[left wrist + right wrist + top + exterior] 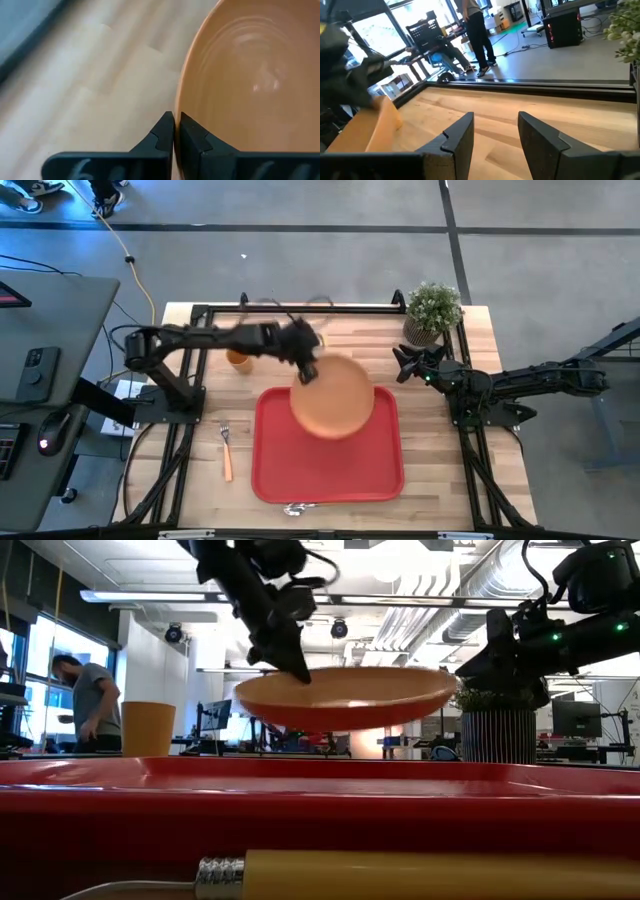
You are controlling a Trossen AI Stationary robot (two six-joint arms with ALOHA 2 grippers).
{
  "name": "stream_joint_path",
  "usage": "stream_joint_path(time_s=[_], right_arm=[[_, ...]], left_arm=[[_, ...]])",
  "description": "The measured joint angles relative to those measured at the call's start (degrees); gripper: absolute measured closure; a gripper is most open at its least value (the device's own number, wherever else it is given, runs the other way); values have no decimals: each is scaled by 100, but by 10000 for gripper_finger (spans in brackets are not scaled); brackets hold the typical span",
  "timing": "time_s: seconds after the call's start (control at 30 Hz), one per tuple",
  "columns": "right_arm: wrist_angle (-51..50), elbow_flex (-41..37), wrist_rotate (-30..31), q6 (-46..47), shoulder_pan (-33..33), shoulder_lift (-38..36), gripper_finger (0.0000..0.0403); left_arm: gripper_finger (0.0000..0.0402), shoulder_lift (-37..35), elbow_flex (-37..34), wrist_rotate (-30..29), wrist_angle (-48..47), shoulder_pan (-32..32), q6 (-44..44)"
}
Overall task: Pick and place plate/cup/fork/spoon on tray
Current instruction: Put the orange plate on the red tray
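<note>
Spoon (pixel 330 875) foremost, plate (pixel 332 396) rim between left fingers (pixel 165 135)

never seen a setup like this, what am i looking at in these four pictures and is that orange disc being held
It is a robot with two dark arms at a wooden table. One picture looks straight down, one looks level from the table top, and two come from cameras on the arms' wrists.

The left gripper is shut on the rim of the orange plate, holding it in the air above the red tray. The right gripper waits open near the potted plant, empty.

On the table: a cup behind the tray, a fork to its left, and a spoon at its front edge.
</note>
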Motion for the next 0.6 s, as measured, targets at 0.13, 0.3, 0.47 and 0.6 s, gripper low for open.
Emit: stream_joint_path(time_s=[0.13,0.3,0.47,0.6], right_arm=[[-9,0,-79,-4,-2,0,259],[-42,0,-101,-5,0,0,259],[-72,0,-101,-7,0,2,259],[-85,0,-101,-5,-2,2,259]], left_arm=[[398,529,-2,32,-98,-639,-98],[398,1266,-2,524,49,-1122,-122],[398,1837,23,1163,496,-1199,-251],[384,2030,28,1165,691,-1155,-364]])
